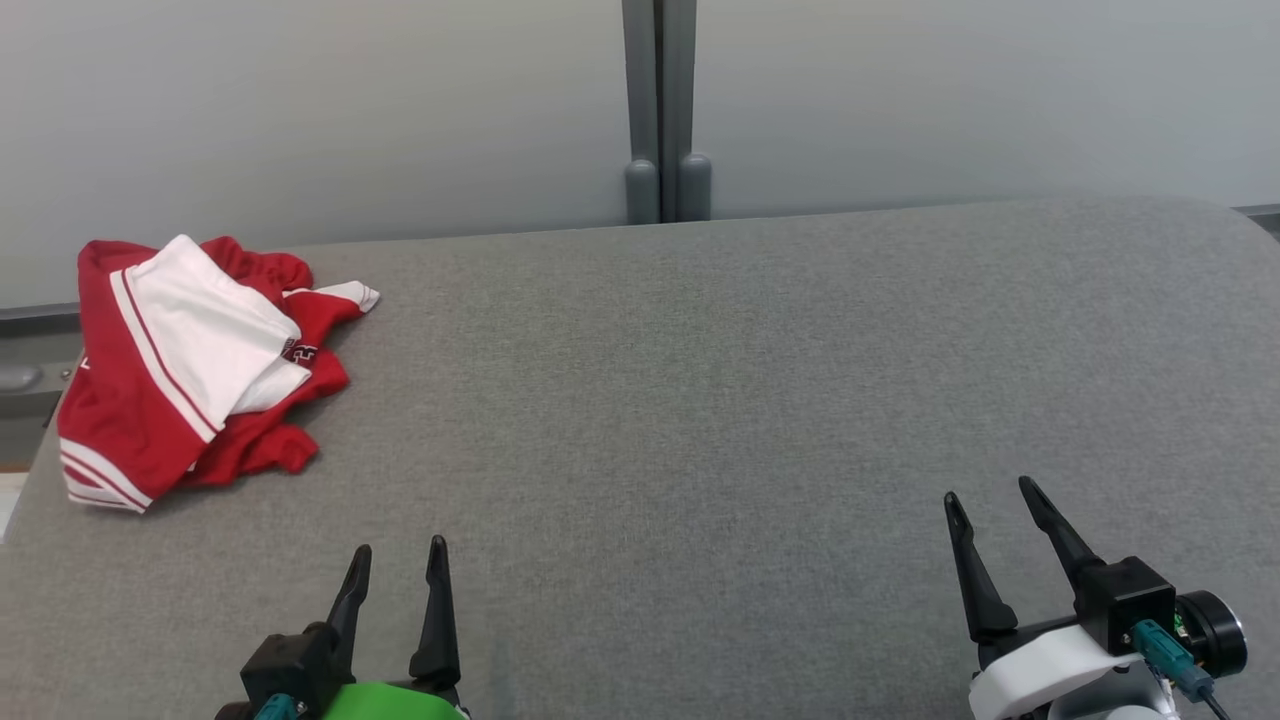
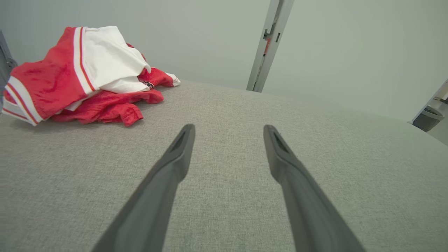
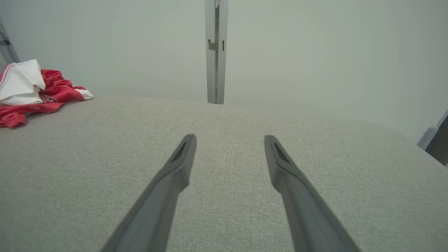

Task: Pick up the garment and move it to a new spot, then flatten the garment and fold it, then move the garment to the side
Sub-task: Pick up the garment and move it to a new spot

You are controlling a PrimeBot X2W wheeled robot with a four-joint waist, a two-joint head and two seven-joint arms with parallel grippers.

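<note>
A crumpled red and white garment (image 1: 190, 370) lies in a heap at the far left corner of the grey table (image 1: 700, 400). The left wrist view has the garment (image 2: 80, 77) at its upper left, ahead of the fingers. In the right wrist view the garment (image 3: 31, 91) sits at the far left edge. My left gripper (image 1: 398, 560) stands open near the table's front edge, below and to the right of the heap, holding nothing. My right gripper (image 1: 990, 495) is open at the front right, far from the cloth.
A pale wall panel with a grey vertical post (image 1: 660, 110) rises behind the table. The table's left edge (image 1: 30, 480) runs close beside the heap. Grey fabric stretches between the garment and both grippers.
</note>
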